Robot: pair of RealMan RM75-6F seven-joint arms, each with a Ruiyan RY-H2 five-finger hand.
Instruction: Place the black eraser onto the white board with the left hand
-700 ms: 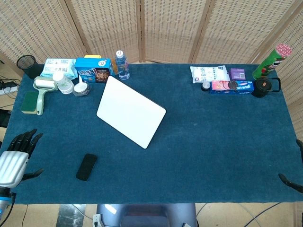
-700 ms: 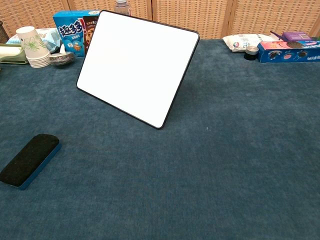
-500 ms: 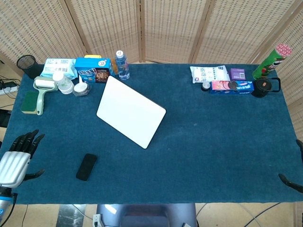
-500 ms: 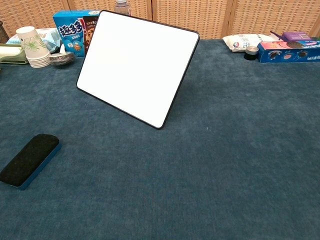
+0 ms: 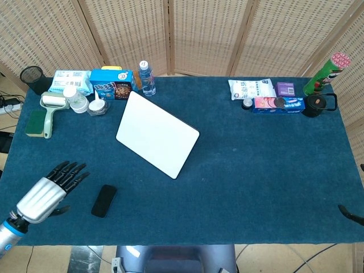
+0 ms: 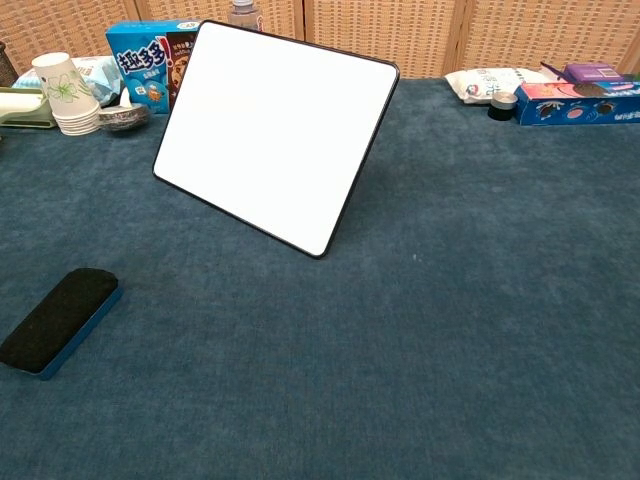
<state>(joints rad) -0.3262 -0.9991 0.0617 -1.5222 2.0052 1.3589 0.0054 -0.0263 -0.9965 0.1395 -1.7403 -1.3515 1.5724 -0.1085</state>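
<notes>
Black eraser [image 5: 104, 200] flat on the blue table cloth [image 5: 256, 170] near the front left edge, long side running roughly front to back, blue base showing under the black top in the chest view [image 6: 58, 320]. Just to its left, apart from it and not touching, left hand [image 5: 50, 192] over the cloth with fingers [image 5: 71, 170] spread and straight, pointing toward the back of the table, holding nothing. White board [image 5: 157, 134] well apart from the eraser, toward the middle left of the table, lying at a slant to the table edges, bare white face with a thin dark rim; near corner seen close in the chest view [image 6: 275, 132]. Right hand [image 5: 351, 213] only a dark sliver at the front right edge in the head view, too little showing to tell how the fingers lie. Along the back left, blue snack box [image 5: 111, 83] and water bottle [image 5: 147, 78] behind the board, stack of paper cups [image 6: 66, 93] further left. Along the back right, blue biscuit pack [image 5: 278, 105] and green tube can [image 5: 323, 74].
</notes>
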